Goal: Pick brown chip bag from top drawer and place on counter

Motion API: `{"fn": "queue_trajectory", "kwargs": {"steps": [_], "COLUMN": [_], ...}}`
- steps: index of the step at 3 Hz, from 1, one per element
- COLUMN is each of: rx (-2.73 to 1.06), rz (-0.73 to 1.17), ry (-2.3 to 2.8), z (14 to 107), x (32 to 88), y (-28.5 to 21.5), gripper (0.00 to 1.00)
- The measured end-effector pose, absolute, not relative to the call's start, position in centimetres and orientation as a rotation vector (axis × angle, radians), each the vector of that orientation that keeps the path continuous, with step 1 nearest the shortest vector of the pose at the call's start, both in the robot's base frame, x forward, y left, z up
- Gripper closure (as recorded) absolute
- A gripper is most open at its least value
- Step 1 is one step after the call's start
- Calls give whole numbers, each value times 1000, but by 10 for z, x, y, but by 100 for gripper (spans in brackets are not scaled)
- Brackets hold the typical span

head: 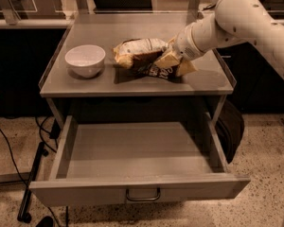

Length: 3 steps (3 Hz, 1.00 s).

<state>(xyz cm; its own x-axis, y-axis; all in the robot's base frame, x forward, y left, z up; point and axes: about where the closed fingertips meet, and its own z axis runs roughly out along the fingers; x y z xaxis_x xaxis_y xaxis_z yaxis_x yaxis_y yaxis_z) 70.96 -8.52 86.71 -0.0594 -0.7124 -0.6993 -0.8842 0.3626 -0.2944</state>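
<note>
The brown chip bag [138, 55] lies on the counter [109, 30] just right of the bowl [85, 59], with its long axis pointing away from the bowl. The gripper [173, 64] is at the bag's far end, and I cannot tell whether it has hold of the bag.

Dim, warm overhead light, soft shadow beneath the gripper [174, 56] on the counter [132, 85]

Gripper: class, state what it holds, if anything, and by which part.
Cannot be told. The gripper sits at the right end of the brown chip bag, which lies on the counter.
</note>
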Motion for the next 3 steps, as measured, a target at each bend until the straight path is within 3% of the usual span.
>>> {"fn": "queue_trajectory", "kwargs": {"steps": [2, 3], "rx": [-1400, -1400], "rz": [269, 269], "ry": [1818, 1818], "z": [867, 867], "x": [710, 710], "y": [-85, -85], "gripper": [4, 0]}}
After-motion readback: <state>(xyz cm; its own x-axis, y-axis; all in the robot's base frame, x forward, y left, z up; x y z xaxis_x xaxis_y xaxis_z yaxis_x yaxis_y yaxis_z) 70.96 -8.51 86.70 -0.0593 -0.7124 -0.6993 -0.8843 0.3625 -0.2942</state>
